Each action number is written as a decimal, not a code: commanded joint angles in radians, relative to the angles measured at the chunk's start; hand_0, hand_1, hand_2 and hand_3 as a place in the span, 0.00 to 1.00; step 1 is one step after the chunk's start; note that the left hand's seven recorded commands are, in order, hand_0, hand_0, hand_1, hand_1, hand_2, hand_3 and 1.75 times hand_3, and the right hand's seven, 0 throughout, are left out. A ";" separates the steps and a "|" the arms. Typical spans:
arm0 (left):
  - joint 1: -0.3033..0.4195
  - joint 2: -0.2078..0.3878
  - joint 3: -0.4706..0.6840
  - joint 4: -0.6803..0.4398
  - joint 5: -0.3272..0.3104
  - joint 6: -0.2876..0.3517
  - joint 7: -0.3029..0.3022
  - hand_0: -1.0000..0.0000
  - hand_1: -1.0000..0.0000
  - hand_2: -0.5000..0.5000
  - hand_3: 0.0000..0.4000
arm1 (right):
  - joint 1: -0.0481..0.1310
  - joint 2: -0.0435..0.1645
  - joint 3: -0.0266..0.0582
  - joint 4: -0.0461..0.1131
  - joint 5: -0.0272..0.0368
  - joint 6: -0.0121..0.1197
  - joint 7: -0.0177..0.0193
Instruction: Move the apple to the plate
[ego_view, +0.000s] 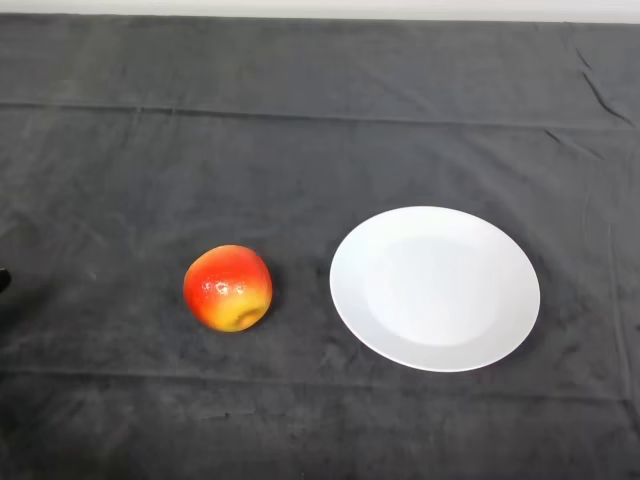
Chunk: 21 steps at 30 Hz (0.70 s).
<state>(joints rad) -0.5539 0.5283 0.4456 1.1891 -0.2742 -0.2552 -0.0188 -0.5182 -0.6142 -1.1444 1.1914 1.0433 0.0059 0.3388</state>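
A dark sliver (4, 280) at the left edge is unidentifiable.

Only two things stand on the surface (320, 100): the apple (228, 288) left of centre and the plate (435, 288) to its right. A narrow strip of bare cloth separates them. Cloth lies open on the apple's left, behind and in front.

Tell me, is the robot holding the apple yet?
No, nothing is held. The apple sits alone on the dark cloth, left of the white plate.
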 joint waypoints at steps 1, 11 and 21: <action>0.006 0.056 -0.016 -0.030 0.018 -0.028 -0.010 1.00 1.00 0.50 0.00 | 0.015 -0.023 -0.0053 -0.019 0.0116 0.004 -0.0026; -0.027 0.049 -0.046 -0.023 0.053 -0.066 -0.014 1.00 1.00 0.50 0.00 | 0.015 -0.023 -0.0053 -0.019 0.0116 0.004 -0.0027; -0.065 0.031 -0.077 -0.010 0.085 -0.090 -0.011 1.00 1.00 0.50 0.00 | 0.015 -0.023 -0.0053 -0.019 0.0117 0.004 -0.0026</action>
<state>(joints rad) -0.5784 0.5282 0.3884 1.1887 -0.2088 -0.3167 -0.0268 -0.5182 -0.6142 -1.1445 1.1915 1.0433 0.0059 0.3388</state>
